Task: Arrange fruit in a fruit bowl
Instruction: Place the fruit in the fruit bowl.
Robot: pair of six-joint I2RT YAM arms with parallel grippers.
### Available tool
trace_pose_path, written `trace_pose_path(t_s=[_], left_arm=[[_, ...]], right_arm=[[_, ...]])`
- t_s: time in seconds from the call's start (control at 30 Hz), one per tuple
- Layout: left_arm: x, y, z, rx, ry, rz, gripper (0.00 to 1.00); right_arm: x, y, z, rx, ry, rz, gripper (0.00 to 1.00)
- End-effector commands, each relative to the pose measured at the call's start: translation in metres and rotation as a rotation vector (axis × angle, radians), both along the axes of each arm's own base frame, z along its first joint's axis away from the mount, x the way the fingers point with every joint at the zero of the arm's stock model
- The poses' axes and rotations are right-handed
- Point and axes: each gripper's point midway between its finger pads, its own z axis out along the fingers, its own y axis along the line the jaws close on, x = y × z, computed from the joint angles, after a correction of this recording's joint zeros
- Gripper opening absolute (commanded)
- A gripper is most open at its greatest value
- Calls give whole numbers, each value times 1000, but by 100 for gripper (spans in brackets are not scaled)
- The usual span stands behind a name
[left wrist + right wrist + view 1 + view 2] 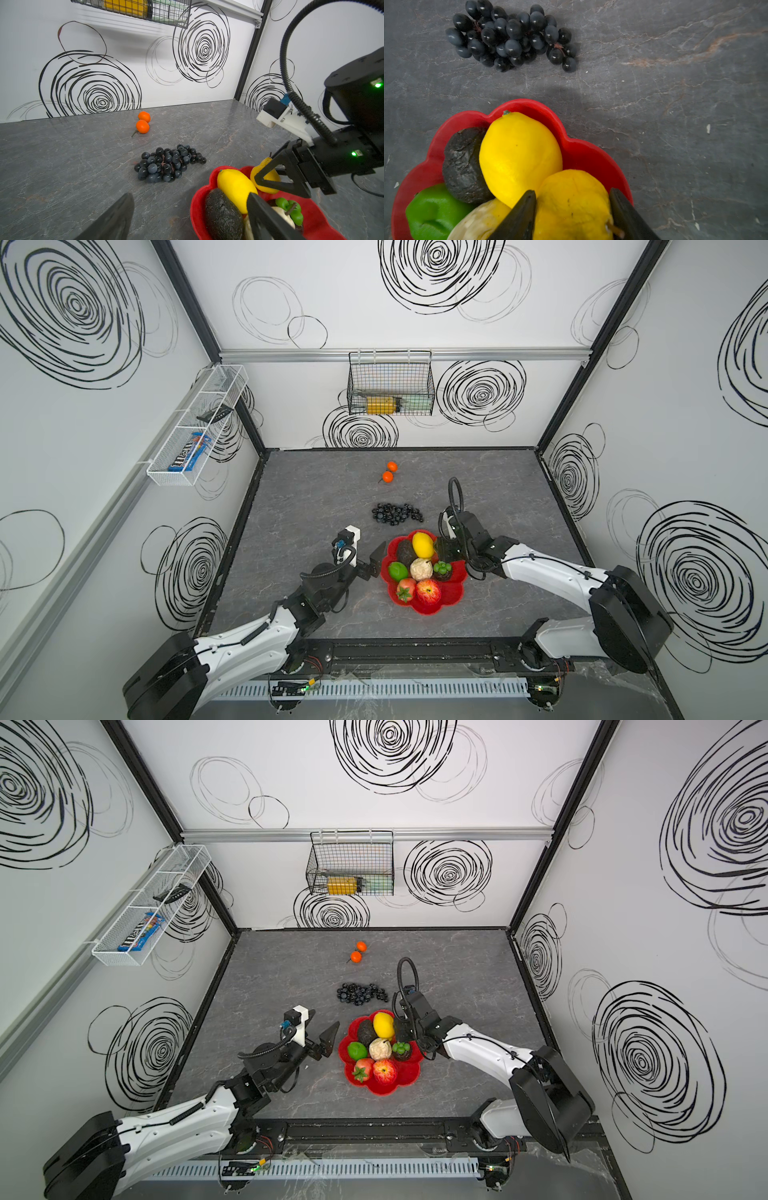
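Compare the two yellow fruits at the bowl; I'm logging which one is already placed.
The lemon is bright, smooth yellow with a green tip; the dull yellow fruit is darker, speckled, with a brown stem. The lemon lies free in the red bowl beside the avocado; the dull yellow fruit is held by the right hand, a finger on each side. Both are yellow and side by side over the bowl.
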Motion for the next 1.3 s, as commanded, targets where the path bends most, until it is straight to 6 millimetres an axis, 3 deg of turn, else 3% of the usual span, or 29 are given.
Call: trace_pose_path(t_s=[0.0,0.6,0.8,1.27], left_arm=[[1,1,5,-24,-14,4,89],[3,3,2,-11,-7,13,89],[4,2,2,-9,-4,11,89],[5,1,0,-6,-1,11,89]], right_arm=[[1,-2,3,-30,-11,-11,58],[-4,-1,13,-15,-28,-2,66],[-5,-3,18,-19,-39,-2,62],[-7,-9,4,-92,-10,-7,53]])
